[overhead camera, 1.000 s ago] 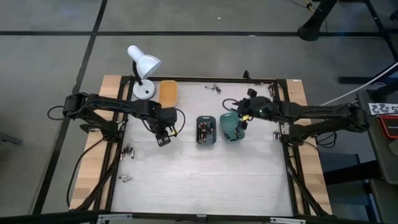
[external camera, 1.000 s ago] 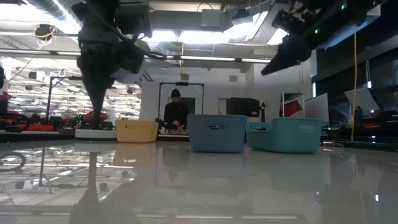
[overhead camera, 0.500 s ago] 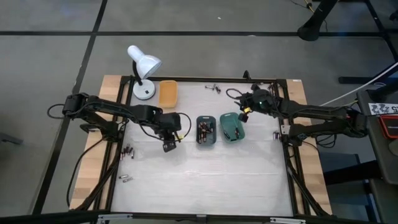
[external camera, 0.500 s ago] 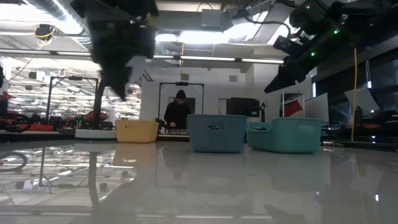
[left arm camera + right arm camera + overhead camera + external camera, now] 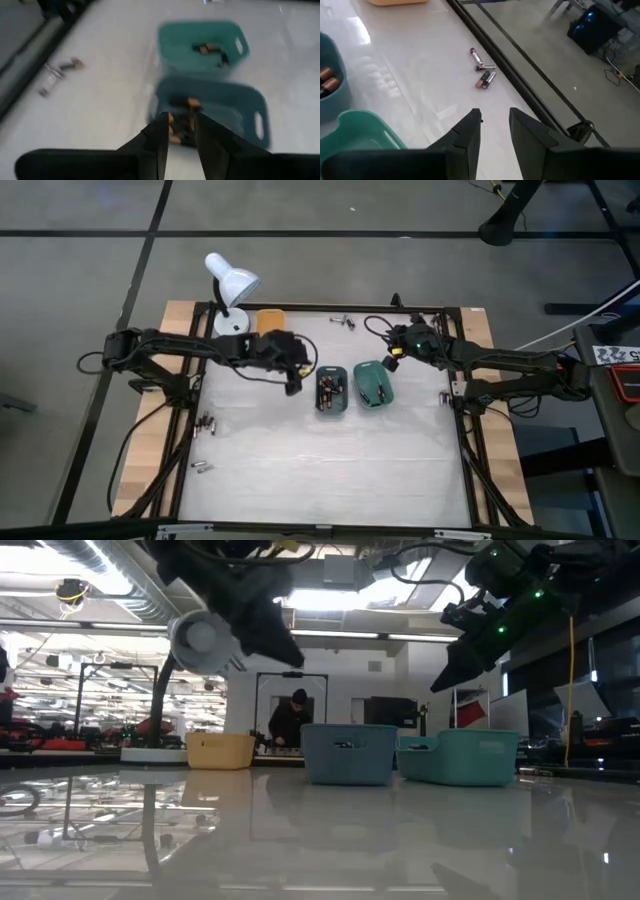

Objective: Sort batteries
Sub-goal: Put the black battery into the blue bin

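We see the left gripper [image 5: 294, 383] has swung from open table up to the near edge of the dark teal tray [image 5: 331, 391]; its wrist view looks past slightly parted fingers [image 5: 159, 137] at a slant down at batteries [image 5: 182, 121] in that tray. We cannot tell if it holds one, so likely a drop-off or a check.

The right gripper [image 5: 392, 361] has pulled off the green tray [image 5: 371, 383] toward the far edge; its fingers are a little apart with nothing between them, aimed at loose batteries [image 5: 482, 71] by the frame, likely the next pick.

More loose ones [image 5: 205, 423] lie at the left edge.

The table [image 5: 330, 470] is white and glossy, with the orange tray [image 5: 268, 319] and lamp [image 5: 230, 288] at the back. Beyond, a person [image 5: 292, 722] stands in a lab room.
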You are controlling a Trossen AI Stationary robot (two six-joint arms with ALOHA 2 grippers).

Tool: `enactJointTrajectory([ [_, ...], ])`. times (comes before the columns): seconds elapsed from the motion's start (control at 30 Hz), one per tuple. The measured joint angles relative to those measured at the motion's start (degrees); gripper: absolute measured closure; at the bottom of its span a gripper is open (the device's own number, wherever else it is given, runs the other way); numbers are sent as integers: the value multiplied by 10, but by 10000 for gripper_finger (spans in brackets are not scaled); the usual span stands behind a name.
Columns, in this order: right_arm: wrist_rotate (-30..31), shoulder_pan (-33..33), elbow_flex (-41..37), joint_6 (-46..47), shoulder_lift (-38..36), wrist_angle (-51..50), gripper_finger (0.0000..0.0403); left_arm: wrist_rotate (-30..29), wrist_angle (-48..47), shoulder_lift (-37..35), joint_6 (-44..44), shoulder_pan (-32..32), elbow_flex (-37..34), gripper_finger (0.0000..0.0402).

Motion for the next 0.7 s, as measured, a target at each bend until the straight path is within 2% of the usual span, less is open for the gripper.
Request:
enactJointTrajectory([
  [0.27,22,0,0,25,0,-37,297,1,67,3,66,14,0,320],
  [0.5,48,-1,1,96,0,-100,297,1,42,7,101,16,-1,320],
  [0.7,48,-51,1,113,0,-123,297,2,74,7,158,44,-28,320],
])
